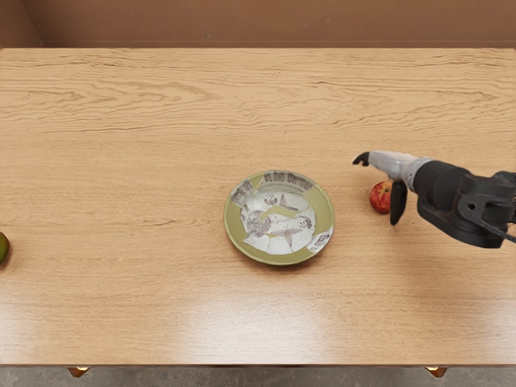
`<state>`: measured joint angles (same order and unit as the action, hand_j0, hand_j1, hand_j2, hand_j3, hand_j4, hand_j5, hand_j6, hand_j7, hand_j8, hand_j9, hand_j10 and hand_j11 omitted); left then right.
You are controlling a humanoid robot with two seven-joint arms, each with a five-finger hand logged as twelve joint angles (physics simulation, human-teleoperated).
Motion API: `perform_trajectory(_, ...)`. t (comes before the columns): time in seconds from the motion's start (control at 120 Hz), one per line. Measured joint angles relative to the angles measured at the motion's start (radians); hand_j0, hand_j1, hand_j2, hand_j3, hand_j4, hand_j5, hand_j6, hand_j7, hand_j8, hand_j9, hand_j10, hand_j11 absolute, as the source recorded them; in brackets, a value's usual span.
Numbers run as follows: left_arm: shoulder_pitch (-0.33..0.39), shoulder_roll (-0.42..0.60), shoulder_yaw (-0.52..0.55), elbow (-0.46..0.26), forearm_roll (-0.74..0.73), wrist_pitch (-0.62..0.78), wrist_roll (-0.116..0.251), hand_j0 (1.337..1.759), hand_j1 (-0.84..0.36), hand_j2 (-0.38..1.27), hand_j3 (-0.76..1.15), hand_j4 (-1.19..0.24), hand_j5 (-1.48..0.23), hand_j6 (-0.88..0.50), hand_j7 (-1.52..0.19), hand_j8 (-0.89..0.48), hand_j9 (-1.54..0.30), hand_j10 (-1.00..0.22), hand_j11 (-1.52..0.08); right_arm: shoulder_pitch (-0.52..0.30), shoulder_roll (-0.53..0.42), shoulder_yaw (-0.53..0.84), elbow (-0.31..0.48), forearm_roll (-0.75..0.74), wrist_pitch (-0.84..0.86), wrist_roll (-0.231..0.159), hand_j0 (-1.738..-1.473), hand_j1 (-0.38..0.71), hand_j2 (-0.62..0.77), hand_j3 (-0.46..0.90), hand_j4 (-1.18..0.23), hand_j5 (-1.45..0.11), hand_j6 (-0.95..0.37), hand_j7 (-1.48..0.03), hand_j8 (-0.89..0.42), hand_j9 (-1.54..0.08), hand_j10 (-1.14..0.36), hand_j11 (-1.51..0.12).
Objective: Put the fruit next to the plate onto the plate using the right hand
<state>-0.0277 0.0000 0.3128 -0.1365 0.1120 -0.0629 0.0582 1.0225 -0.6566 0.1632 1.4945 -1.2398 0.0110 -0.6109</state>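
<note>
A small red apple (379,197) lies on the wooden table just right of the plate (239,233), a round olive-rimmed dish with a pale drawing in its middle. My right hand (389,181) comes in from the right edge and hovers over the apple's right side. Its fingers are spread: one dark fingertip (361,160) points left above the apple, another hangs down beside it. Nothing is held. The apple's right part is hidden behind the hand. The left arm does not show.
A greenish fruit (3,247) peeks in at the left edge of the table. The table's far edge meets a brown wall at the top; its front edge runs along the bottom of the view.
</note>
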Motion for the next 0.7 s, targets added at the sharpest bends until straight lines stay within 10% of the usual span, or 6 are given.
perform_trajectory(0.7,0.000,0.000,0.000,0.000,0.000,0.000,0.000,1.658,0.06,0.05,0.00,-0.24,-0.32,-0.24,-0.32,-0.24,-0.32,-0.24,-0.32,-0.060,0.007,-0.008,0.034,-0.027,-0.099,0.000,-1.658,0.13,-0.08,0.00,-0.41,-0.52,-0.41,-0.52,-0.41,-0.52,-0.41,-0.52)
